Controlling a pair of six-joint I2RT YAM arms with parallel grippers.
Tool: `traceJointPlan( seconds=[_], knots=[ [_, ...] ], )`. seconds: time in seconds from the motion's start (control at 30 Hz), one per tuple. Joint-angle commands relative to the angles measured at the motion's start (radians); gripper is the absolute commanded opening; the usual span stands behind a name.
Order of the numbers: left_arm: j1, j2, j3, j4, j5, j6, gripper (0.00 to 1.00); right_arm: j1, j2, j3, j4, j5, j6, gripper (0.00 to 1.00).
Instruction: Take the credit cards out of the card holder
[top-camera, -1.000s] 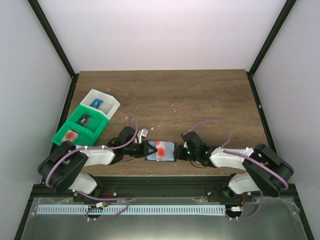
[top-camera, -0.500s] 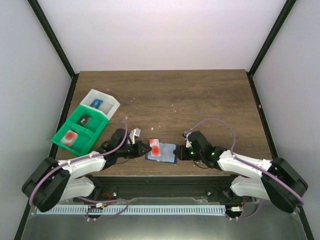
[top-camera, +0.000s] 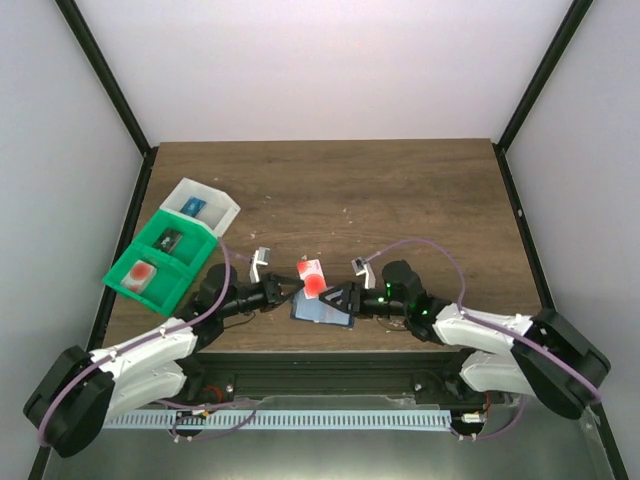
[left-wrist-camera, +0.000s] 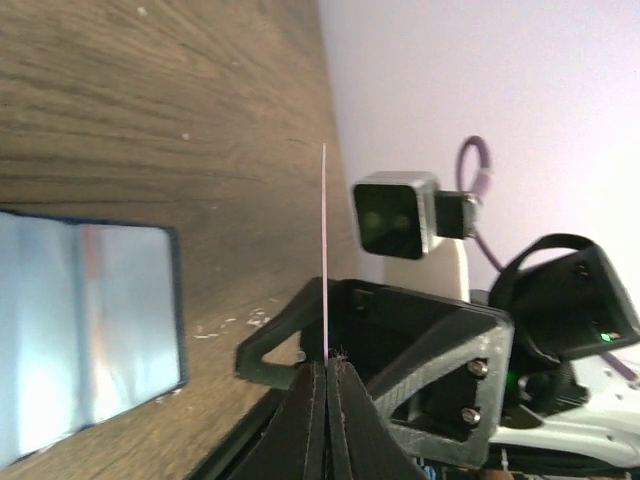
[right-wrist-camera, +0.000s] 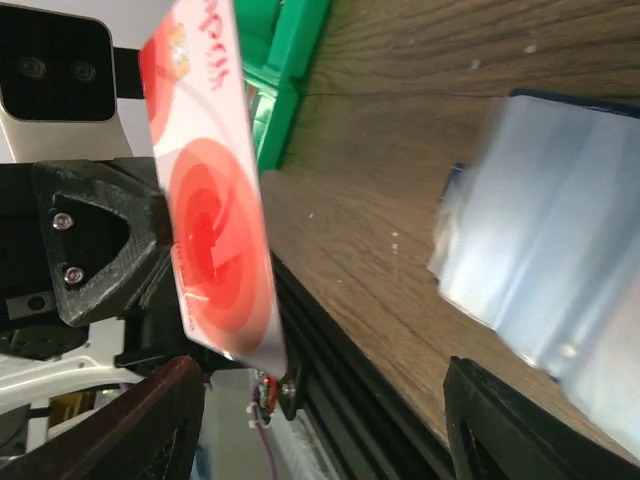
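**Clerk:** Item one, credit card (top-camera: 312, 279). Where was it?

**Checker:** Out of the card holder (top-camera: 322, 308) and raised just above its far left corner. The left gripper (top-camera: 298, 290) had its fingers closed on the card's left long edge. The left wrist view showed it edge-on as a hairline, standing straight up from the fingertips.

**Clerk:** Handling?

**Checker:** By my judgement very light, thin and stiff enough to stand unsupported, with a glossy and probably slippery face. It was pale, with a red-orange swirl. A pinch on one long edge seemed enough; lying flat on the table (top-camera: 400, 190), it would be hard to lift again.

**Clerk:** Item two, card holder.

**Checker:** A blue-grey folding wallet, open with its two panels showing, lying on the wood near the front edge, below the two grippers. It looked soft, light and easy to push along the wood. The best hold was probably an outer edge, clear of the pockets. I could not tell whether more cards sat inside.

**Clerk:** Right gripper (top-camera: 347, 298)?

**Checker:** Its fingers were spread wide and held nothing, raised over the holder, just by the card's lower right side. I could not tell whether they touched it.

**Clerk:** Anything else?

**Checker:** A green bin (top-camera: 165, 255) and a white bin (top-camera: 205, 205) stood right against each other at the left. The nearest green compartment held a similar red-marked card (top-camera: 143, 271).
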Motion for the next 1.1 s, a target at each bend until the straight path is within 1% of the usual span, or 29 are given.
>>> traceJointPlan(
  seconds=[0.0, 0.03, 0.07, 0.1, 0.13, 0.17, 0.27, 0.33, 0.37, 0.4, 0.47, 0.5, 0.53, 0.6, 0.67, 0.77, 0.9, 0.97, 1.07],
  knots=[
    [0.002, -0.028, -0.025, 0.107, 0.035, -0.057, 0.00, 0.000, 0.077, 0.051, 0.232, -0.119, 0.145, 0.68],
    [0.001, -0.031, -0.033, 0.116, 0.043, -0.066, 0.00, 0.000, 0.094, 0.056, 0.261, -0.131, 0.165, 0.67],
    [0.001, -0.033, -0.044, 0.155, 0.048, -0.078, 0.00, 0.000, 0.110, 0.057, 0.297, -0.143, 0.179, 0.64],
    [0.001, -0.035, -0.054, 0.175, 0.053, -0.090, 0.00, 0.000, 0.121, 0.057, 0.322, -0.151, 0.188, 0.59],
    [0.000, -0.039, -0.060, 0.185, 0.056, -0.095, 0.00, 0.000, 0.130, 0.057, 0.338, -0.158, 0.189, 0.49],
    [0.000, -0.043, -0.064, 0.186, 0.058, -0.097, 0.00, 0.000, 0.134, 0.056, 0.348, -0.164, 0.182, 0.37],
    [-0.001, -0.059, -0.068, 0.177, 0.071, -0.086, 0.00, -0.001, 0.128, 0.046, 0.346, -0.171, 0.149, 0.14],
    [0.000, -0.072, -0.067, 0.163, 0.082, -0.075, 0.00, -0.001, 0.108, 0.028, 0.345, -0.172, 0.131, 0.01],
    [0.000, -0.080, -0.064, 0.151, 0.089, -0.070, 0.00, -0.001, 0.093, 0.017, 0.337, -0.173, 0.117, 0.01],
    [0.000, -0.091, -0.059, 0.136, 0.097, -0.058, 0.06, -0.001, 0.074, 0.009, 0.319, -0.176, 0.096, 0.01],
    [-0.001, -0.118, -0.045, 0.055, 0.116, -0.024, 0.27, -0.001, 0.034, 0.010, 0.243, -0.190, 0.024, 0.00],
    [-0.001, -0.137, -0.034, 0.012, 0.120, -0.004, 0.36, -0.001, 0.012, 0.021, 0.182, -0.199, -0.026, 0.00],
    [0.001, -0.157, -0.025, -0.041, 0.123, 0.017, 0.44, -0.001, -0.010, 0.034, 0.115, -0.210, -0.081, 0.01],
    [0.003, -0.210, -0.002, -0.140, 0.127, 0.070, 0.52, -0.001, -0.047, 0.053, 0.013, -0.246, -0.185, 0.01],
    [0.005, -0.252, 0.031, -0.247, 0.130, 0.148, 0.55, -0.002, -0.069, 0.074, -0.075, -0.298, -0.263, 0.01],
    [0.005, -0.282, 0.112, -0.435, 0.146, 0.264, 0.57, -0.001, -0.083, 0.091, -0.170, -0.384, -0.336, 0.01],
    [0.005, -0.285, 0.213, -0.630, 0.165, 0.378, 0.56, -0.001, -0.096, 0.086, -0.189, -0.503, -0.382, 0.00],
    [0.004, -0.279, 0.238, -0.687, 0.185, 0.418, 0.55, -0.001, -0.110, 0.084, -0.179, -0.553, -0.392, 0.01],
    [0.004, -0.261, 0.237, -0.694, 0.286, 0.442, 0.52, -0.001, -0.126, 0.094, -0.185, -0.616, -0.415, 0.00]
  ],
)
